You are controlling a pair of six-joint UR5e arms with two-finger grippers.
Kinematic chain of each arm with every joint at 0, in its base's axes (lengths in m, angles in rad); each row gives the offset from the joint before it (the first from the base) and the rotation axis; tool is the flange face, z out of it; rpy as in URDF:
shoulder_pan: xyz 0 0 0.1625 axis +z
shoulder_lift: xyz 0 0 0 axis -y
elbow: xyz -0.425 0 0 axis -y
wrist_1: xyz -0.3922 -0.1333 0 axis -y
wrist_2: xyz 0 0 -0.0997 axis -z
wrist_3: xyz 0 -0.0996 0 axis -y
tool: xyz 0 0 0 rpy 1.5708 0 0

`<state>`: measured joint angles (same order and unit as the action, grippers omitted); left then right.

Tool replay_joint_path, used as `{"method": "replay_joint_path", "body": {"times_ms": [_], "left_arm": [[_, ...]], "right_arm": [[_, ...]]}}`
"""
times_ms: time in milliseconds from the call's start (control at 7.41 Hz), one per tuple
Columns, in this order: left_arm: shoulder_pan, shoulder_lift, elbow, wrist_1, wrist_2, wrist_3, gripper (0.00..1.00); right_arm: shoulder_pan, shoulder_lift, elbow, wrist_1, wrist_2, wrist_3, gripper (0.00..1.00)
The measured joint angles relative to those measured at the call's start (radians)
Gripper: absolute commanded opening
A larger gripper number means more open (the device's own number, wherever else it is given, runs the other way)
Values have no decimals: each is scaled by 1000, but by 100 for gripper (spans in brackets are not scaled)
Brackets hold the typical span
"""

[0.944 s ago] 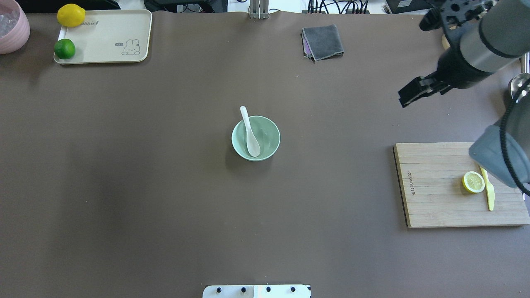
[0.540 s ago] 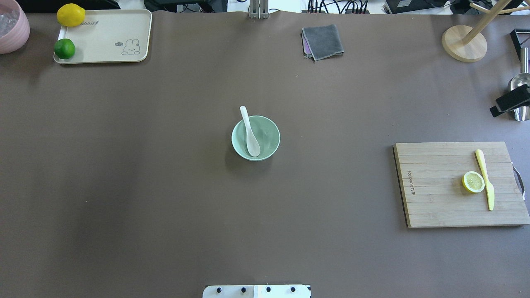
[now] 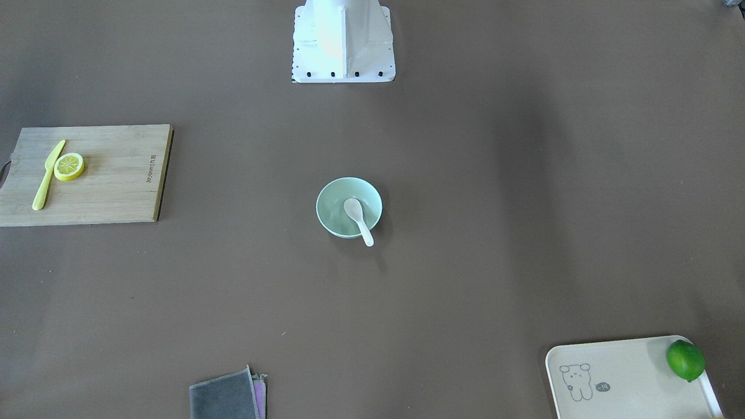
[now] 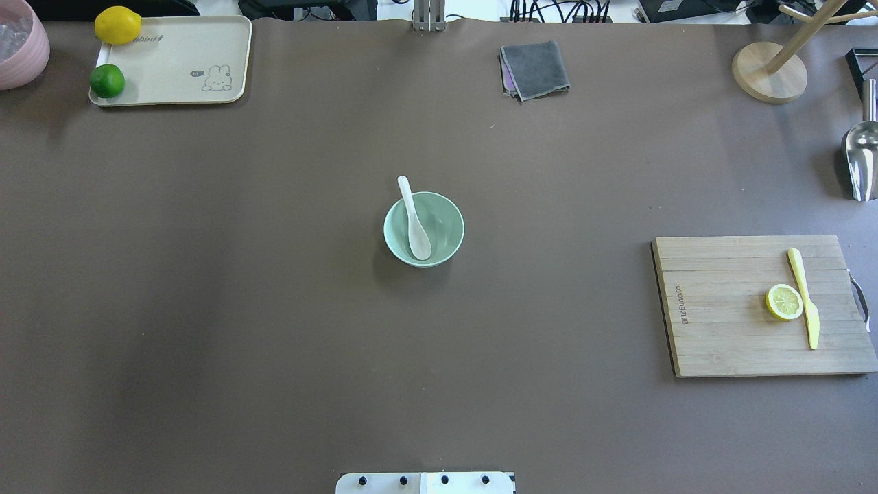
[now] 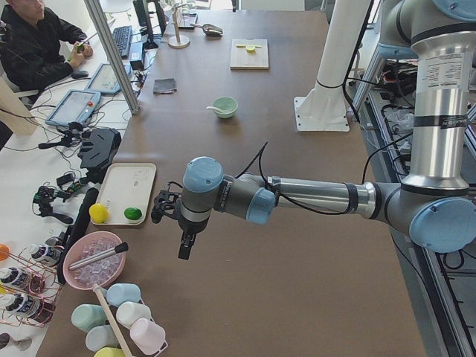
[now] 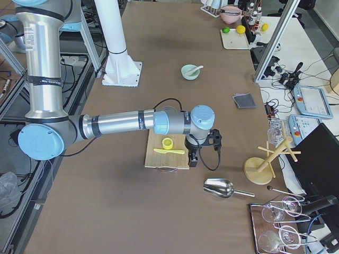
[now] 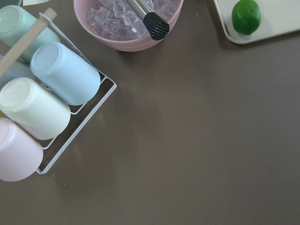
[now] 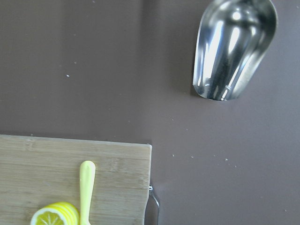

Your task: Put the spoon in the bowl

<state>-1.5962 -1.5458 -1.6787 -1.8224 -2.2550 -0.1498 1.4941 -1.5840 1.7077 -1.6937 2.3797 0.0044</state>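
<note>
The white spoon (image 4: 413, 219) lies in the pale mint-green bowl (image 4: 446, 226) at the table's middle, scoop inside and handle sticking out over the far rim. Both also show in the front view, the spoon (image 3: 358, 220) in the bowl (image 3: 332, 203). My left gripper (image 5: 184, 245) shows only in the exterior left view, far from the bowl near the tray end; I cannot tell if it is open. My right gripper (image 6: 193, 157) shows only in the exterior right view, by the cutting board's end; I cannot tell if it is open.
A wooden cutting board (image 4: 720, 322) with a lemon slice (image 4: 784, 302) and yellow-green knife (image 4: 804, 298) lies at the right. A metal scoop (image 4: 862, 161), a grey cloth (image 4: 535, 68), a cream tray (image 4: 178, 62) with lemon and lime, and a pink ice bowl (image 4: 17, 41) ring the table.
My right arm has drawn back out of the overhead view past the right edge. The spoon and the bowl have not moved.
</note>
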Motion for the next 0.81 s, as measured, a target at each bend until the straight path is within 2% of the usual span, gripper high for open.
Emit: {"method": "replay_joint_path", "body": {"times_ms": [270,810], "left_arm": [[-1,-4,-10,2,-3,-44,98],[1,1,-10,2,-2,-52,98]], "right_arm": [[36,-29,-24,1,-40,-6,100],[61,-46,-20,2,-51,-6,100]]}}
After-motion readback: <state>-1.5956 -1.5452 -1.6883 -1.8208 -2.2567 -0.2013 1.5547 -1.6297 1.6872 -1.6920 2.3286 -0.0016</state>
